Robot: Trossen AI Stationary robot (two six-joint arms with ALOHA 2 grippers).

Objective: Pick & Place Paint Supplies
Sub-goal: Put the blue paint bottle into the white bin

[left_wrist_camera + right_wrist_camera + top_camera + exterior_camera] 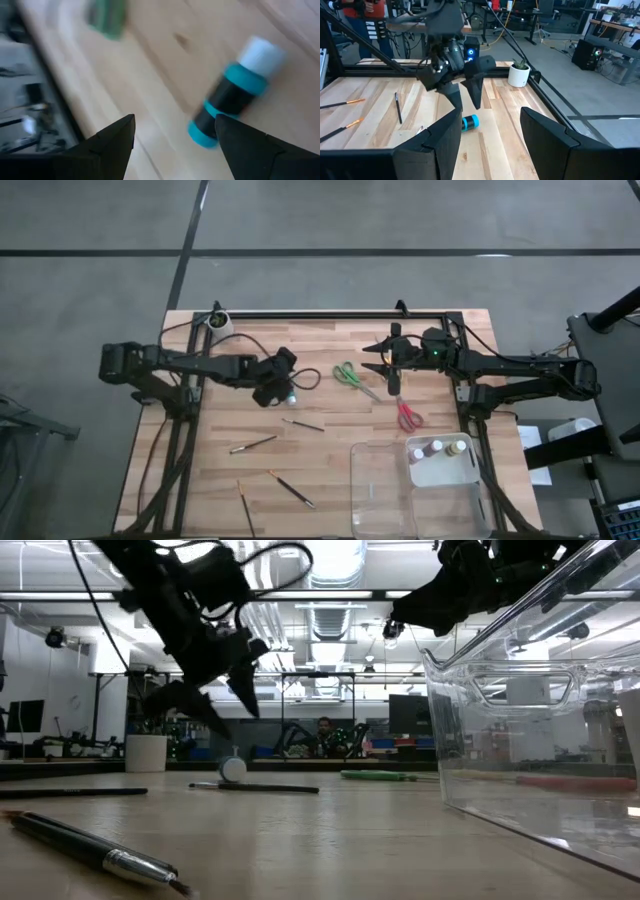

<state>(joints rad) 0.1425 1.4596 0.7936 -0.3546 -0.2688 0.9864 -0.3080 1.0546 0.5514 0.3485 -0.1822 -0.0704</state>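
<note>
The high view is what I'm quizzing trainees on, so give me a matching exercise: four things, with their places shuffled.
Things:
1. teal paint bottle with a white cap
2. green-handled scissors
3. red-handled scissors
4. small white round cup

Places:
A. table's far left corner
B. just beyond the clear plastic tray
C. mid-table, beside the right gripper
D. under the open left gripper

Pairs: 1-D, 2-C, 3-B, 4-A
</note>
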